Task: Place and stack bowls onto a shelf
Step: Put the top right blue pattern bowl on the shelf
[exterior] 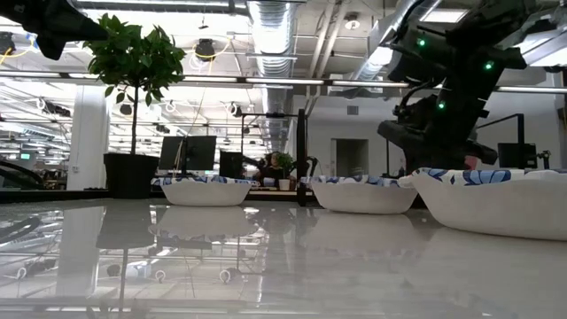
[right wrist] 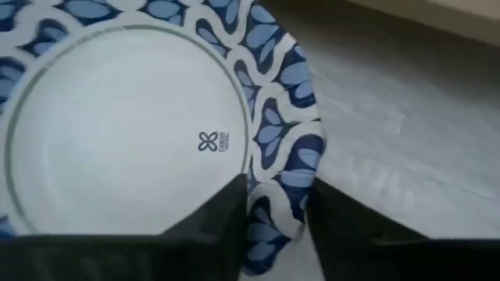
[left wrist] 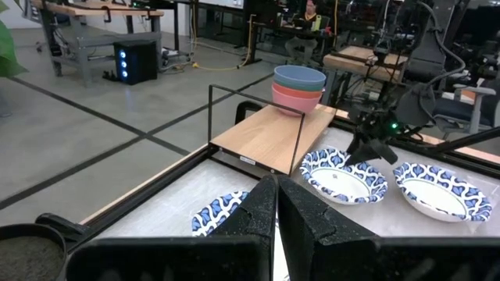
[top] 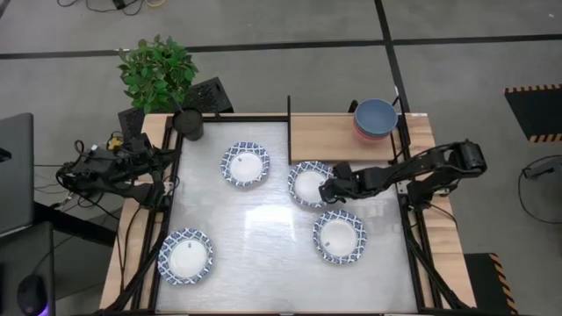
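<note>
The right gripper (top: pixel 328 190) sits center-right of the top view with its fingers slightly apart straddling the rim of the blue-patterned bowl (top: pixel 306 183), probably to pinch it for the wooden shelf (top: pixel 323 136) just above; the left gripper (top: pixel 172 168) waits pinched closed, holding nothing, at the left edge.

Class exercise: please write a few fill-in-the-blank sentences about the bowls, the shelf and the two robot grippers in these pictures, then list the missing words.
1. The number of blue-patterned white bowls on the tabletop is ____.
2. On the wooden shelf, the blue bowl sits on top of a ____ bowl.
3. The right gripper has its fingers on either side of the patterned bowl's ____.
4. The left gripper has its fingers ____.

Missing words: four; red-orange; rim; shut
</note>
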`<action>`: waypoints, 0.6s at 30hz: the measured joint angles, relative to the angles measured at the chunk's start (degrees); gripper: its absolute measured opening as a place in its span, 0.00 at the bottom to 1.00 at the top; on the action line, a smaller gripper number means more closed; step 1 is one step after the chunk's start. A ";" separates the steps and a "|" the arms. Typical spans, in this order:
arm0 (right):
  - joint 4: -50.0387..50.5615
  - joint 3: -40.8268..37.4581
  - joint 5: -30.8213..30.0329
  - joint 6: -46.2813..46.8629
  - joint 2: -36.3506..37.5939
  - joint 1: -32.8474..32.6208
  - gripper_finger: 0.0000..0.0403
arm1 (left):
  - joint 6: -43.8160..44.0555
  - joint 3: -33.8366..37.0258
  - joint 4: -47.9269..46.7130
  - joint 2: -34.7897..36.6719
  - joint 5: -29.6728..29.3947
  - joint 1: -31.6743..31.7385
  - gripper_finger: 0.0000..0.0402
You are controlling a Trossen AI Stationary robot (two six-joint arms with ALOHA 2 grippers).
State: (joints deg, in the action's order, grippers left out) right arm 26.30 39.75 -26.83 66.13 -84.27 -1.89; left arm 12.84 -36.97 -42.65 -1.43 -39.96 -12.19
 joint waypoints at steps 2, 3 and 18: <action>-0.10 0.00 -0.06 -0.18 0.18 0.00 0.27 | 0.02 0.00 0.03 0.00 -0.15 0.01 0.00; -0.23 0.02 -0.04 -0.35 0.24 0.01 0.23 | 0.02 0.00 0.00 0.00 -0.18 0.01 0.00; -0.90 0.04 -0.06 -0.84 10.05 0.03 0.08 | 0.02 0.00 0.00 0.00 -0.18 0.02 0.00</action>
State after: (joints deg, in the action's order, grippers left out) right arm 25.40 39.79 -26.89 65.28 -74.22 -1.86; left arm 12.86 -36.97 -42.65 -1.43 -40.14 -12.17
